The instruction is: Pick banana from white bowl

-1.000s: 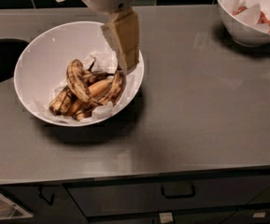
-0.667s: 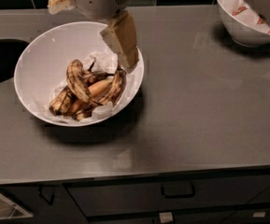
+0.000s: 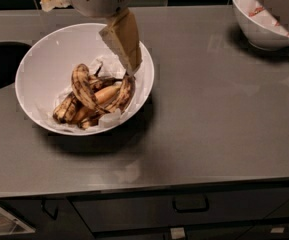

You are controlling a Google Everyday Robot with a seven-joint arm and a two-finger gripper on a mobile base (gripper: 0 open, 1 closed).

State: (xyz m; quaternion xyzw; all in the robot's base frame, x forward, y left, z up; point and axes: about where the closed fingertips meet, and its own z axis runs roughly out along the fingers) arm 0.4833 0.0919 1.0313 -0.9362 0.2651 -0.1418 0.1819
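The banana [image 3: 84, 86] lay arched atop the pile in the white bowl [image 3: 39, 69], on crumpled paper. The gripper [image 3: 129, 66] hung over the bowl's right side, tip close to the fruit; it was wide open. Best move, I'd say: shift left, straddle the arch's middle, squeeze gently. No readable writing anywhere.

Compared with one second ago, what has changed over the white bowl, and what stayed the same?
The gripper shifted a little to the left in the view, its tip staying low over the right side of the white bowl. Nothing was visibly taken hold of: the banana lies as before, and the bowl has not moved.
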